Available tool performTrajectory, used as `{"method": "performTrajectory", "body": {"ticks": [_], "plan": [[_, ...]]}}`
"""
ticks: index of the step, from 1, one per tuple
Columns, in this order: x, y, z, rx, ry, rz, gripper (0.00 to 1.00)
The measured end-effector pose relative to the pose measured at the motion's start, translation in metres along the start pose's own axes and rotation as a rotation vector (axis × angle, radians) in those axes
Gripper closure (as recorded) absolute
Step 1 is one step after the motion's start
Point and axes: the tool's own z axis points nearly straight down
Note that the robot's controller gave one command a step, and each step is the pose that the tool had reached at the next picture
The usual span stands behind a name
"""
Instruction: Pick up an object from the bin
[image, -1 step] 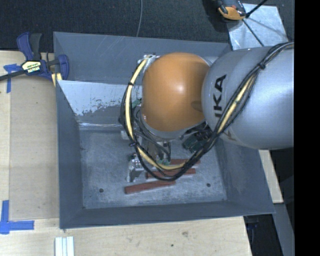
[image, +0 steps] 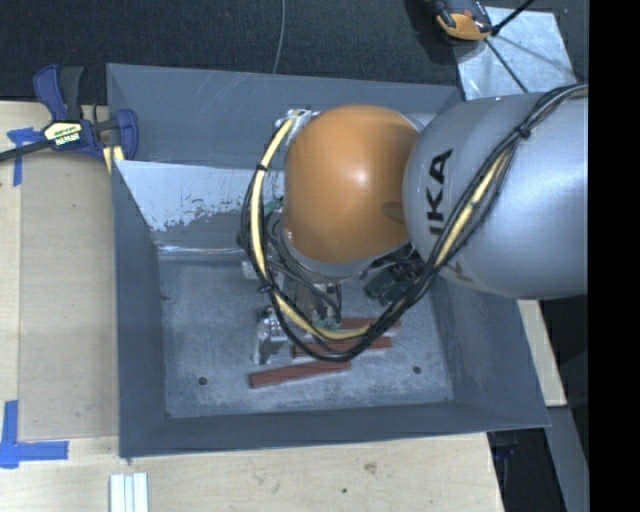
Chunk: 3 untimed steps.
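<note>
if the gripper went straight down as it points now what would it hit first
Likely the bin floor by the left end of the reddish-brown stick; the gripper is close beside that end, so it may clip the stick first. Depth is unclear.

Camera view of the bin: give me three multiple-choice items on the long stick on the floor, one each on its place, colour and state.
1. Where in the bin does the stick lie?
A. against the back wall
B. on the floor near its lower edge in the view, just below the end effector
C. on the rim

2. Its colour?
A. green
B. white
C. reddish-brown

3. Its state?
A. lying flat
B. standing on end
C. hanging over the rim

Answers: 1 B, it runs along the floor's lower edge; 2 C, its face is reddish-brown; 3 A, its whole length rests on the floor.
</note>
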Motion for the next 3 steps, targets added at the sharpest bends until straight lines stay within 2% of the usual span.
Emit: {"method": "performTrajectory", "body": {"ticks": [1, 2, 3], "plan": [[-0.001, -0.011, 0.044, -0.002, -0.006, 0.053, 0.0], [-0.026, -0.061, 0.101, 0.001, 0.0, 0.134, 1.0], [-0.026, -0.061, 0.101, 0.001, 0.0, 0.134, 0.0]]}}
